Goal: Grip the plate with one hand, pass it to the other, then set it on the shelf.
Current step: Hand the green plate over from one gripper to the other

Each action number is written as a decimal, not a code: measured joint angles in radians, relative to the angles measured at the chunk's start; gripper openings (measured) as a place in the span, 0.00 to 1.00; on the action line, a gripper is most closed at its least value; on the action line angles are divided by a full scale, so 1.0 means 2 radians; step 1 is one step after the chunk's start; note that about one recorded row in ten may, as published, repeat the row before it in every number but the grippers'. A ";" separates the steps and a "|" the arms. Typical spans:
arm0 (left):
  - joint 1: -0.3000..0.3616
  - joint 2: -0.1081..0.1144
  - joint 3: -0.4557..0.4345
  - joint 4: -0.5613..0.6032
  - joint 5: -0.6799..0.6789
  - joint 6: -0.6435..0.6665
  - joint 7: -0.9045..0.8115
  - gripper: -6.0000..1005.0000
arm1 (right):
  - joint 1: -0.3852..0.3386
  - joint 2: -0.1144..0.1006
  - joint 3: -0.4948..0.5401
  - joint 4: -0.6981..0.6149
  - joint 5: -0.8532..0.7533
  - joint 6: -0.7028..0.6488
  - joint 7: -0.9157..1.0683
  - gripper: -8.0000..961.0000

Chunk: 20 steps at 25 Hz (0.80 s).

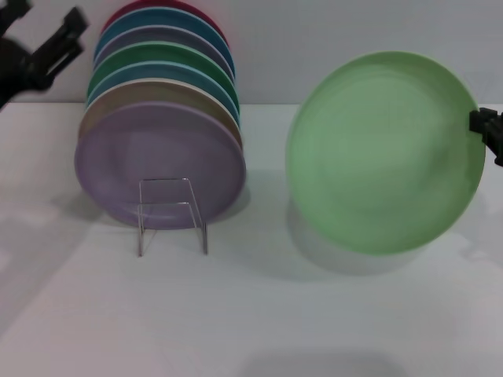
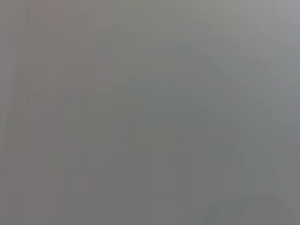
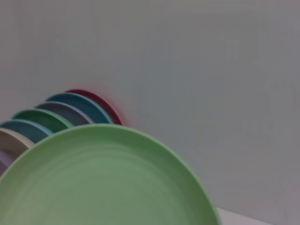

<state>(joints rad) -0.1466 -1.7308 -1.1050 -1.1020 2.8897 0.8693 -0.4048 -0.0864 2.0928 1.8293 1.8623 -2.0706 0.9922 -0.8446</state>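
Observation:
The pale mint-green plate [image 1: 385, 153] stands upright on the right, its face toward me, low over the white table. My right gripper [image 1: 481, 124] is shut on its right rim at the frame's edge. The right wrist view shows the plate [image 3: 103, 180] close up, with the racked plates behind it. My left gripper [image 1: 52, 14] is raised at the far left, above and beside the stack, with its fingers spread and empty. The metal wire shelf [image 1: 169, 212] stands left of centre; its front loop is in front of the lilac plate [image 1: 157, 161]. The left wrist view shows only plain grey.
Several coloured plates [image 1: 161, 71] stand upright in a row in the shelf behind the lilac one, including a darker green one [image 1: 157, 55]. They also show in the right wrist view [image 3: 61, 115]. The white table [image 1: 251, 314] runs to a pale wall behind.

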 joint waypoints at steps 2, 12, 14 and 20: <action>0.001 0.020 0.003 -0.049 0.000 -0.055 -0.008 0.81 | -0.004 0.000 0.000 -0.034 0.034 -0.024 -0.056 0.01; -0.039 0.130 0.019 -0.298 0.000 -0.329 -0.073 0.80 | -0.001 -0.004 0.001 -0.245 0.379 -0.064 -0.500 0.01; -0.061 0.132 0.017 -0.360 0.000 -0.441 -0.061 0.80 | 0.009 -0.005 0.001 -0.293 0.435 -0.042 -0.580 0.02; -0.099 0.050 -0.026 -0.411 -0.057 -0.650 0.080 0.80 | 0.043 -0.004 0.001 -0.406 0.514 -0.008 -0.707 0.02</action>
<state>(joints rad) -0.3442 -1.6313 -1.1569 -1.9234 2.7758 -0.4309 -0.2457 -0.0005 2.0840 1.8311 1.0506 -1.0421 0.9770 -2.2588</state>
